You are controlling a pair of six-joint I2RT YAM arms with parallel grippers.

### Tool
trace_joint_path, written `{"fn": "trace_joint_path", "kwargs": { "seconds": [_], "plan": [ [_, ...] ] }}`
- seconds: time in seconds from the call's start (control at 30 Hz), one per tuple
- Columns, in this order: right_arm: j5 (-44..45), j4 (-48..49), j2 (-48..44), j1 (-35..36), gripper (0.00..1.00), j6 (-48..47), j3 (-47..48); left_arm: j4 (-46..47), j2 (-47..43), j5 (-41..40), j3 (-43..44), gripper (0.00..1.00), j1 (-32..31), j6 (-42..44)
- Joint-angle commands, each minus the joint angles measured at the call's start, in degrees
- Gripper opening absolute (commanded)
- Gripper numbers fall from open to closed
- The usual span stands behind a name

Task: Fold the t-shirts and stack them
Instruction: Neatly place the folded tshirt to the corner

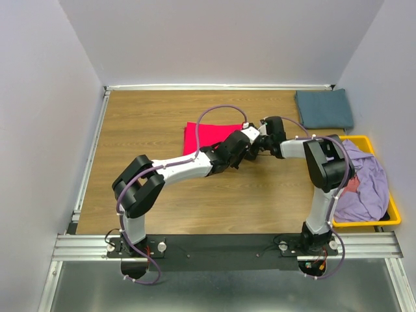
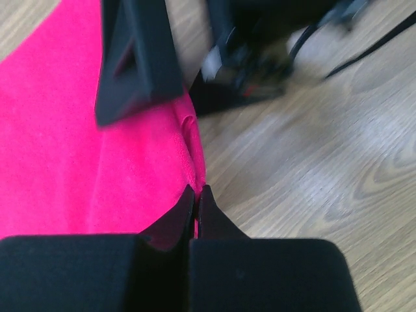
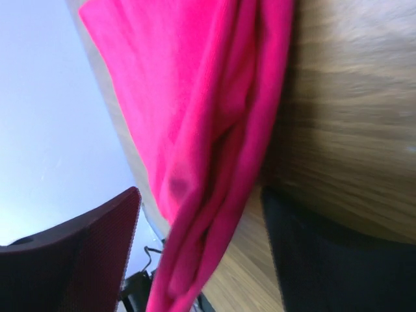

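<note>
The fold of the pink shirt (image 1: 207, 136) is the step in hand. It lies on the table left of the bin (image 1: 361, 138), well apart from it. The left gripper (image 2: 195, 195) is clamped shut on the shirt's bin-side edge. Just beside it, the right gripper (image 3: 205, 195) stands with jaws apart, that edge running between them. Next, I judge, those jaws must close on the cloth before both arms carry the edge over, away from the bin.

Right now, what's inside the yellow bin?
A lavender t-shirt lies heaped in the yellow bin, draped over its rim, with some pinkish cloth peeking out beneath it. The bin's floor and anything deeper are covered.
</note>
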Motion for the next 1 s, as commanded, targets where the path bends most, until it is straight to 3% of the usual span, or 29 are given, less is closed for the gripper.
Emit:
{"fn": "trace_joint_path", "kwargs": {
  "seconds": [0.0,0.17,0.23,0.27,0.3,0.33,0.37,0.4,0.47,0.5,0.6,0.67,0.97],
  "plan": [
    [2.74,-4.72,4.57,2.31,0.75,-0.82,1.74,1.22,0.21,0.84,2.76,0.00,0.08,-1.92],
    [4.85,-9.10,5.63,2.75,0.46,-4.94,5.79,0.70,1.88,2.42,4.87,0.00,-0.01,-3.06],
    [6.69,-11.48,5.55,2.75,0.26,-6.88,7.37,0.61,2.67,3.04,5.31,0.02,-0.01,-3.59],
    [7.48,-12.70,5.55,2.75,0.19,-7.85,8.69,0.43,2.76,3.21,5.66,0.04,-0.01,-3.77],
    [9.14,-15.15,5.46,2.75,0.05,-10.30,9.40,0.43,2.68,3.13,5.75,0.12,0.08,-4.12],
    [10.03,-17.01,5.46,2.75,0.01,-11.63,10.10,0.52,2.59,3.04,5.84,0.16,0.08,-4.38],
    [10.91,-18.42,5.28,2.75,0.01,-13.03,10.80,0.26,2.33,3.04,6.19,0.22,0.17,-4.91],
    [11.79,-20.87,5.28,2.75,0.01,-16.09,12.46,-0.01,1.80,3.04,6.46,0.37,0.17,-5.26],
    [14.86,-23.51,5.54,2.75,0.01,-21.27,15.45,-1.06,1.10,3.30,7.24,0.48,0.95,-6.75],
    [17.66,-26.31,5.63,2.66,0.01,-23.39,16.51,-1.41,-0.12,3.74,7.42,0.61,2.09,-7.54],
    [25.55,-31.51,6.25,2.66,0.01,-32.62,21.33,-3.17,-3.29,4.88,7.07,0.79,4.73,-9.65],
    [29.62,-35.63,7.04,2.57,0.01,-40.50,24.07,-6.23,-5.66,5.67,7.07,0.86,7.98,-10.45],
    [58.27,-38.91,12.04,1.26,0.01,-67.77,35.94,-12.13,-19.89,5.06,-2.32,0.92,21.94,-10.80]
  ]
}}
